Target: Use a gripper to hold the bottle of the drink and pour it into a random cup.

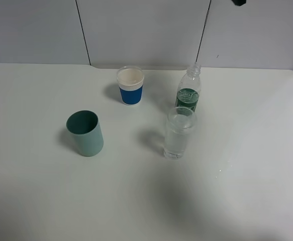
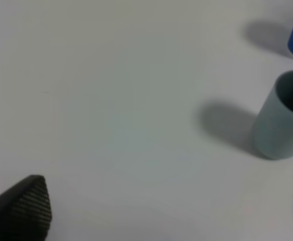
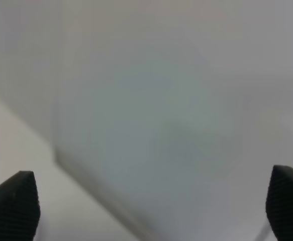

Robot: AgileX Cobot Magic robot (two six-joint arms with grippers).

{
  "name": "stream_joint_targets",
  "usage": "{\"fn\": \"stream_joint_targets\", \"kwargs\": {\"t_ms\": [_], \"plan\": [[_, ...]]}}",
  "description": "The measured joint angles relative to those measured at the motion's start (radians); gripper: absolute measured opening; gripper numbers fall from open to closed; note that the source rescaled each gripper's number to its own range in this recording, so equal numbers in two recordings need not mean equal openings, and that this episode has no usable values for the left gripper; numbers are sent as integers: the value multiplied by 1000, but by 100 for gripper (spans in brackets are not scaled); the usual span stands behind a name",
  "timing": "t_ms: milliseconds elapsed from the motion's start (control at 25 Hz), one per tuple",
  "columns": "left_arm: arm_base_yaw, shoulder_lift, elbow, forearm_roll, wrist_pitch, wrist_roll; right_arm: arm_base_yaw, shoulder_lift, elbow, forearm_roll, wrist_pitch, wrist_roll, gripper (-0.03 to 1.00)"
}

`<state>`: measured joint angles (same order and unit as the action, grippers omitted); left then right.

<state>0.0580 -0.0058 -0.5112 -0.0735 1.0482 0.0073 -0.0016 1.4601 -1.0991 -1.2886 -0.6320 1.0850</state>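
a: where's the bottle (image 1: 189, 92)?

b: upright at the back of the table (image 1: 257, 165), right of centre, just behind the glass (image 1: 179, 133). it looks uncapped and mostly empty, and the glass seems to hold water already.

a: how will it handle?

b: i'd judge it light, thin-walled and springy, so squeeze gently. take it around the green label, where it looks widest. the smooth plastic may slip.

a: the claws?

b: left gripper (image 2: 171, 211) has its fingers spread wide over bare table near the teal cup (image 2: 281, 120). right gripper (image 3: 151, 206) is spread wide too, facing a blurred pale surface.

a: the surface and room?

b: smooth white tabletop, pale panelled wall behind. a blue-banded cup (image 1: 130, 85) stands left of the bottle.
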Motion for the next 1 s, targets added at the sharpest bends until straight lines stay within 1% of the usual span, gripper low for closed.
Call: {"fn": "stream_joint_targets", "kwargs": {"t_ms": [200,360,440,520,600,680,760,920,1000], "plan": [[0,0,0,0,0,0,-31,-80,0,49,147,16,88],[0,0,0,0,0,0,-32,-142,0,146,313,10,88],[0,0,0,0,0,0,-32,-174,0,206,408,-19,88],[0,0,0,0,0,0,-32,-204,0,269,499,-78,88],[0,0,0,0,0,0,-32,-237,0,344,610,-178,88],[0,0,0,0,0,0,-32,-274,0,443,712,-295,88],[0,0,0,0,0,0,-32,-311,0,551,805,-438,88],[0,0,0,0,0,0,-32,-393,0,805,996,-724,87],[0,0,0,0,0,0,-32,-445,0,918,1103,-835,87]]}}
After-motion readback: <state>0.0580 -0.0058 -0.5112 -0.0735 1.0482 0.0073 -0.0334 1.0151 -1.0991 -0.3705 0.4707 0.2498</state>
